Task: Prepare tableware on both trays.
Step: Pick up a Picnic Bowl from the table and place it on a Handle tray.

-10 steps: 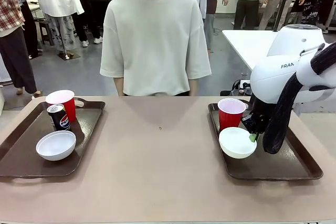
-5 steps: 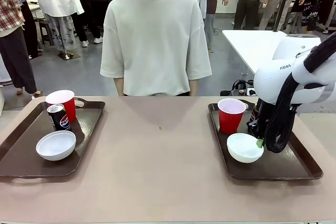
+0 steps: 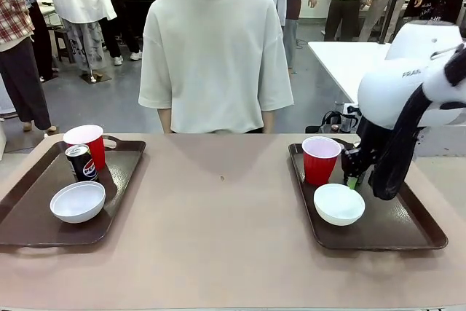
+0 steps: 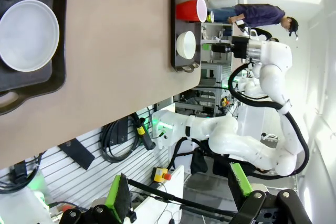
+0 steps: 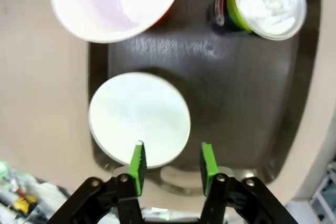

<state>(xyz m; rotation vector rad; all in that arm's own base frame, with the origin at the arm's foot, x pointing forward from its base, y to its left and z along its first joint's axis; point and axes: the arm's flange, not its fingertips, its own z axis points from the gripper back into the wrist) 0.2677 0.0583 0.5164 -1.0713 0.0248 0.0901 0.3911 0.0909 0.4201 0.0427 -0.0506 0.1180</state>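
In the front view, a person [image 3: 215,56] in a pale shirt stands at the far side of the tan surface [image 3: 218,238]. On the left sits a brown tray [image 3: 22,216]. It holds a red cup [image 3: 87,143] at the far end, a dark can [image 3: 81,162] touching the cup on the near side, and a white bowl [image 3: 77,202] nearer still. On the right sits the other tray [image 3: 408,227]. It holds a second red cup [image 3: 320,159] at its far left corner and a second white bowl [image 3: 338,204] just near of that cup. The right arm [image 3: 408,100] bends down over this tray, and the right fingers [image 3: 354,179] hang just past the bowl, not touching it. I cannot tell from here how far apart they are. In the left wrist view, the left fingers [image 4: 178,192] are spread wide with nothing between them, and they are up high, off the edge of the surface. The left tray's bowl [image 4: 28,35] shows at the top left, and the right tray [image 4: 181,24] is far off with its cup and bowl. In the right wrist view, the right fingers [image 5: 170,162] are spread apart and hold nothing. They are above the near rim of the bowl [image 5: 139,119]. The red cup [image 5: 118,3] is beyond it, and a can with a green side [image 5: 260,3] stands on the tray [image 5: 241,103] to the right.
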